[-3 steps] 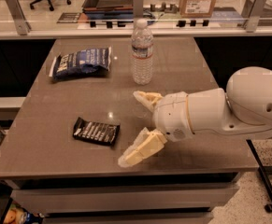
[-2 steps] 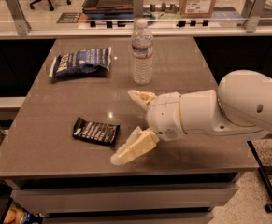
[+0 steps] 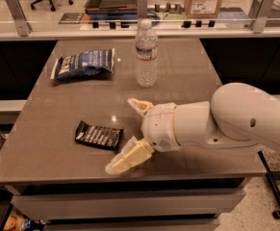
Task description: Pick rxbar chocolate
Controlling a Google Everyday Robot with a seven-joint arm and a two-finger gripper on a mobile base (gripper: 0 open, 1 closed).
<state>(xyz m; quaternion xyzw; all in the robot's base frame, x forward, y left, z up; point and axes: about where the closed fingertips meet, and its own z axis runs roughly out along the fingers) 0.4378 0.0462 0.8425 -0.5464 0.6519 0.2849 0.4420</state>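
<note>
The open gripper (image 3: 120,135), its two cream fingers (image 3: 129,157) spread wide, has moved left since a second ago and now sits just right of the black chocolate bar (image 3: 98,135). The bar lies flat, unmoved, near the table's (image 3: 192,81) front edge. Farther back stand a water bottle (image 3: 146,52) and a blue snack bag (image 3: 84,64).

The flat black-wrapped rxbar chocolate (image 3: 99,135) lies near the front edge of the brown bench (image 3: 187,81), with the cream pincer (image 3: 131,133) just right of it. A crinkled blue snack bag (image 3: 84,64) lies back-left, and a clear plastic bottle (image 3: 146,54) stands to its right.
</note>
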